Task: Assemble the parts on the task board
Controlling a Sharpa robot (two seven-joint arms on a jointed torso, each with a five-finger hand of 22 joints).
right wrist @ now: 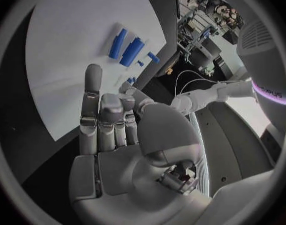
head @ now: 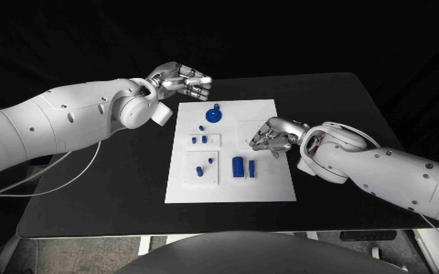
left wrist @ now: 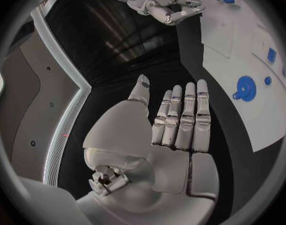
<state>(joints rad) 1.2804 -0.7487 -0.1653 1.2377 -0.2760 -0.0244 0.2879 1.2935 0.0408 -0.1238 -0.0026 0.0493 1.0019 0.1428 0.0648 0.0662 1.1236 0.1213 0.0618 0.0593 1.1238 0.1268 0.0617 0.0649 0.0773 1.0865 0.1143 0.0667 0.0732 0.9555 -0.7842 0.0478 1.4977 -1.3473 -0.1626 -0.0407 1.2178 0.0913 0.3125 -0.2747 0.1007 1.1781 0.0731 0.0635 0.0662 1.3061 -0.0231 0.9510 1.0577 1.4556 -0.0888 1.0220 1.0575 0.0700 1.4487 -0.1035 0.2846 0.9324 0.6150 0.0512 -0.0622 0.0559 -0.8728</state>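
The white task board (head: 267, 185) lies in the middle of the black table. On it are a blue round disc with a tab (head: 214, 117), a small peg (head: 201, 127), several small blue pieces (head: 198, 139), a thick blue cylinder (head: 238, 166) and a slim bar (head: 252, 168). My left hand (head: 180, 82) hovers off the board's far left corner. In the left wrist view that hand (left wrist: 174, 130) is flat, fingers straight, empty, with the disc (left wrist: 245, 88) beyond it. My right hand (head: 271, 136) hangs over the board's right side, fingers half bent (right wrist: 112, 130), holding nothing.
Black table (head: 339, 109) surrounds the board on all sides, with wide bare strips left and right. A pale cable (head: 64, 172) trails off the table's left edge under my left arm. Raised white square plates (head: 202, 166) sit on the board's left half.
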